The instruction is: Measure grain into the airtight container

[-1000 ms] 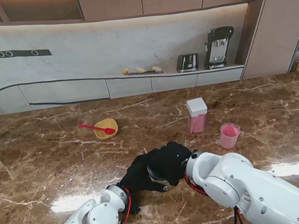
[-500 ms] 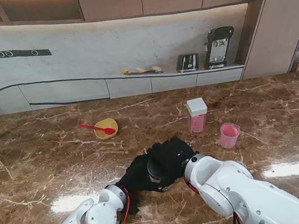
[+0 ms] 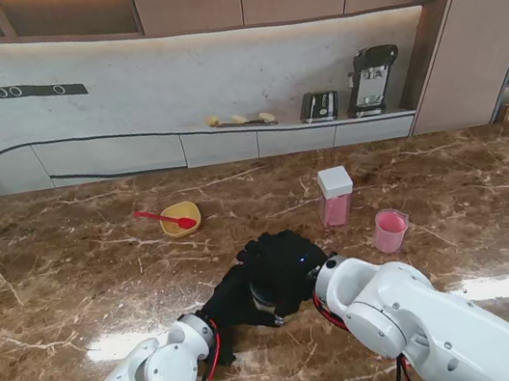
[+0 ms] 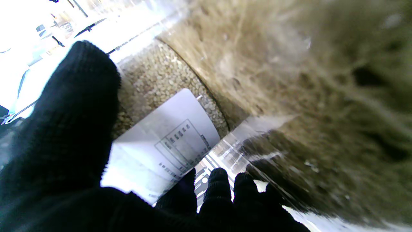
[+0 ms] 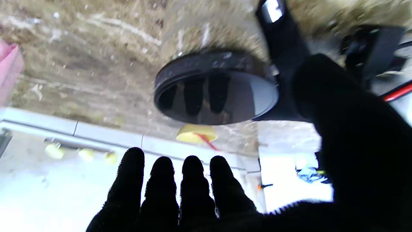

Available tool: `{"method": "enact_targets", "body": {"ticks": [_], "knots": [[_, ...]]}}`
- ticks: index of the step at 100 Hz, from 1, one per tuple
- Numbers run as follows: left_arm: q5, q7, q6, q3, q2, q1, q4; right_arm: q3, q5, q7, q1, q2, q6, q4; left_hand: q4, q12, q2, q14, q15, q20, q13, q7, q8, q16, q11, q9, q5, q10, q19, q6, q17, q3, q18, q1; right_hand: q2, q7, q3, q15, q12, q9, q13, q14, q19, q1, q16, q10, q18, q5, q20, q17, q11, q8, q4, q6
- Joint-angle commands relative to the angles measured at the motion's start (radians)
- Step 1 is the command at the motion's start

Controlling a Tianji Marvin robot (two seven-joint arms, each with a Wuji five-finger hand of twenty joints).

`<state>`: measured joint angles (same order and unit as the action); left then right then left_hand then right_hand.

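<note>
Left robot hand [image 4: 64, 135] grips the grain jar [image 4: 167, 96]; right robot hand [image 5: 199, 193], fingers spread, hovers over its black lid [image 5: 215, 93] (opening step). Next: grasp and twist.

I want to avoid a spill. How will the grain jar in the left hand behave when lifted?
The grain jar looks nearly full, so probably heavy. Its clear round wall may be slippery and could roll if laid down. The lid is still on.
</note>
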<state>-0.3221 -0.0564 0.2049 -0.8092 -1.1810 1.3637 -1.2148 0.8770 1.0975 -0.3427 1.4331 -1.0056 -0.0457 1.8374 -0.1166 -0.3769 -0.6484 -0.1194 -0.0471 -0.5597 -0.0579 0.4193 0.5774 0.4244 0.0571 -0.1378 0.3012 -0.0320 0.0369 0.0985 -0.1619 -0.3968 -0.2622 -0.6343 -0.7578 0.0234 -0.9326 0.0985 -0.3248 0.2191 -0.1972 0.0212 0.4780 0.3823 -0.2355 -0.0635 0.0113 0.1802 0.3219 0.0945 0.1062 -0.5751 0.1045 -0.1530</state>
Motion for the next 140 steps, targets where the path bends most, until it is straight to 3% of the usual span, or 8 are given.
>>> {"method": "enact_targets", "body": {"ticks": [1, 29, 49, 73, 92, 112, 125, 140], "knots": [[-0.001, 0.012, -0.016, 0.007, 0.010, 0.021, 0.032, -0.004, 0.045, -0.038, 0.016, -0.011, -0.032, -0.017, 0.052, -0.004, 0.247, 0.168, -0.055, -0.100, -0.050, 0.138, 0.021, 0.037, 0.015, -0.001, 0.150, -0.030, 0.206, 0.159, 0.075, -0.231, 0.421, -0.092, 0.027, 0.066, 0.032, 0.089, -0.030, 0.028, -0.084, -0.006, 0.095, -0.069, -0.068, -0.006, -0.006, 0.016, 0.075, 0.050, 0.055, -0.042, 0.037, -0.019], [-0.001, 0.014, -0.009, 0.005, 0.011, 0.015, 0.037, -0.046, 0.075, 0.022, -0.010, -0.021, -0.118, -0.055, 0.052, -0.003, 0.244, 0.154, -0.051, -0.127, -0.059, 0.134, 0.016, 0.029, 0.018, -0.002, 0.145, -0.034, 0.242, 0.155, 0.073, -0.226, 0.424, -0.087, 0.110, 0.353, 0.284, 0.646, -0.380, 0.275, -0.510, -0.079, 0.593, -0.020, -0.457, 0.049, -0.021, 0.230, 0.295, 0.438, 0.394, -0.207, -0.045, 0.056], [0.000, 0.016, -0.009, 0.007, 0.011, 0.012, 0.039, -0.001, -0.029, -0.150, -0.009, 0.003, 0.010, -0.005, 0.051, -0.002, 0.245, 0.154, -0.051, -0.127, -0.059, 0.133, 0.015, 0.028, 0.019, -0.003, 0.143, -0.033, 0.241, 0.153, 0.072, -0.225, 0.426, -0.089, -0.020, 0.021, -0.246, 0.054, -0.086, 0.106, -0.082, -0.029, 0.102, 0.229, -0.064, 0.055, 0.007, 0.105, 0.044, 0.063, 0.062, 0.007, -0.007, 0.163], [-0.001, 0.016, -0.007, 0.010, 0.011, 0.011, 0.039, 0.011, -0.056, -0.101, 0.004, -0.003, 0.000, -0.016, 0.052, -0.002, 0.243, 0.156, -0.052, -0.129, -0.060, 0.129, 0.013, 0.028, 0.020, -0.003, 0.137, -0.031, 0.241, 0.151, 0.072, -0.224, 0.428, -0.087, -0.010, -0.016, 0.015, 0.010, -0.009, -0.033, 0.025, -0.008, 0.013, -0.023, -0.022, -0.002, 0.018, -0.008, 0.045, -0.002, -0.009, 0.018, 0.037, 0.056], [0.001, 0.020, -0.009, 0.008, 0.011, 0.012, 0.037, -0.035, 0.026, -0.014, -0.012, -0.018, -0.112, -0.050, 0.052, -0.003, 0.241, 0.157, -0.053, -0.130, -0.062, 0.129, 0.013, 0.029, 0.021, -0.003, 0.137, -0.031, 0.242, 0.150, 0.073, -0.226, 0.430, -0.085, 0.131, 0.270, 0.200, 0.377, -0.241, 0.112, -0.330, -0.024, 0.361, -0.223, -0.325, 0.010, -0.027, 0.115, 0.273, 0.297, 0.229, -0.145, -0.031, 0.019], [0.001, 0.019, -0.009, 0.007, 0.011, 0.011, 0.039, -0.055, 0.002, 0.031, -0.027, -0.025, -0.138, -0.074, 0.052, -0.003, 0.242, 0.157, -0.054, -0.131, -0.064, 0.130, 0.014, 0.029, 0.024, -0.005, 0.136, -0.031, 0.245, 0.150, 0.073, -0.227, 0.431, -0.082, 0.110, 0.361, 0.286, 0.609, -0.395, 0.293, -0.519, -0.057, 0.628, 0.029, -0.454, 0.056, -0.027, 0.263, 0.275, 0.457, 0.390, -0.246, -0.066, 0.079], [-0.003, 0.019, -0.008, 0.009, 0.011, 0.009, 0.040, -0.042, -0.037, -0.011, -0.032, -0.017, -0.078, -0.069, 0.052, -0.003, 0.240, 0.157, -0.054, -0.131, -0.065, 0.131, 0.014, 0.030, 0.024, -0.005, 0.137, -0.031, 0.246, 0.149, 0.073, -0.229, 0.431, -0.084, 0.013, 0.283, -0.211, 0.387, -0.252, 0.289, -0.472, -0.036, 0.485, 0.189, -0.319, 0.060, -0.045, 0.279, 0.190, 0.385, 0.262, -0.180, -0.005, 0.122], [-0.005, 0.023, -0.009, 0.009, 0.013, 0.010, 0.037, -0.020, -0.078, -0.064, -0.027, -0.007, -0.005, -0.055, 0.052, -0.002, 0.241, 0.156, -0.054, -0.131, -0.064, 0.129, 0.014, 0.030, 0.024, -0.004, 0.131, -0.030, 0.248, 0.149, 0.074, -0.231, 0.431, -0.083, -0.006, 0.156, -0.384, 0.181, -0.167, 0.185, -0.253, -0.022, 0.258, 0.322, -0.196, 0.057, -0.034, 0.244, 0.156, 0.211, 0.160, -0.060, 0.002, 0.148]]}}
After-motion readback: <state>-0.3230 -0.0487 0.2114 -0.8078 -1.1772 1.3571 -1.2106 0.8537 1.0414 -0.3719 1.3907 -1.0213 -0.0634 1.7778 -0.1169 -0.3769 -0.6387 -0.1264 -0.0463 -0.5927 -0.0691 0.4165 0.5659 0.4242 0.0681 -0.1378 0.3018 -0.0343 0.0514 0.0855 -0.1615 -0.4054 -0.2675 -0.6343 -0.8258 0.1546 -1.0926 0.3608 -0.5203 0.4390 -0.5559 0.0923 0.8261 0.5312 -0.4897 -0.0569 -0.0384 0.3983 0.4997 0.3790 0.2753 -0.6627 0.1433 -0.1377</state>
